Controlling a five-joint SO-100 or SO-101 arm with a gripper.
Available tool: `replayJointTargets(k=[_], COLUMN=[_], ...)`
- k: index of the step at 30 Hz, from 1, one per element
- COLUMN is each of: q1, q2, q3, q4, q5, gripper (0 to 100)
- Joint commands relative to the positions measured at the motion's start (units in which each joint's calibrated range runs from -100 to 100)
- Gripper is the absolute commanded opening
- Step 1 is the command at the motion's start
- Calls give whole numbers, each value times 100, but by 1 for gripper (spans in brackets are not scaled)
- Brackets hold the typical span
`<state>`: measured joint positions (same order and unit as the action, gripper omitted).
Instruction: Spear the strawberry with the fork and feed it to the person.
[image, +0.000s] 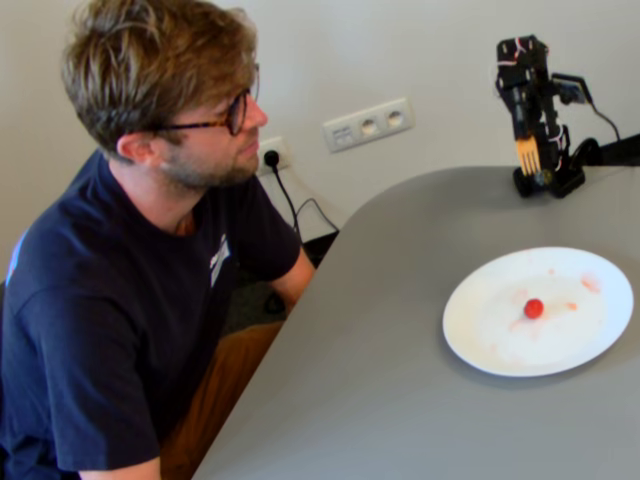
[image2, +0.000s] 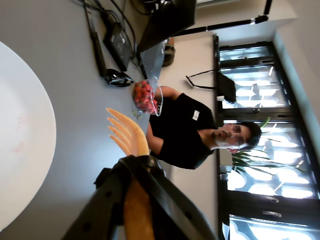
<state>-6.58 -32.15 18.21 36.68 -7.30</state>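
The strawberry (image: 534, 308) lies near the middle of a white plate (image: 590, 345) smeared with pale red juice, on the grey table's right side in the fixed view. The black arm stands folded at the back right. My gripper (image: 527, 130) is shut on the tan fork (image: 528, 156), tines down, far behind the plate. In the wrist view the gripper (image2: 137, 161) clamps the fork (image2: 125, 131), and the plate's rim (image2: 20, 150) shows at the left; the strawberry is out of that view. The person (image: 150, 250) sits at the left, facing the table.
The table's curved edge (image: 330, 290) runs between the person and the plate. A wall socket strip (image: 368, 124) and a plugged cable (image: 288, 195) are behind. The wrist view shows a clear box of strawberries (image2: 146, 95), black devices (image2: 117, 40) and another man in black (image2: 200, 132).
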Motion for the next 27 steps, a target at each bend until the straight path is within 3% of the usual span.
replayJointTargets(k=[1, 10, 27], q1=[54, 576, 576], q2=[373, 1500, 2847], q3=[-324, -207, 488], q4=[-100, -465, -474], q5=[-25, -41, -41], gripper=[1, 1, 1])
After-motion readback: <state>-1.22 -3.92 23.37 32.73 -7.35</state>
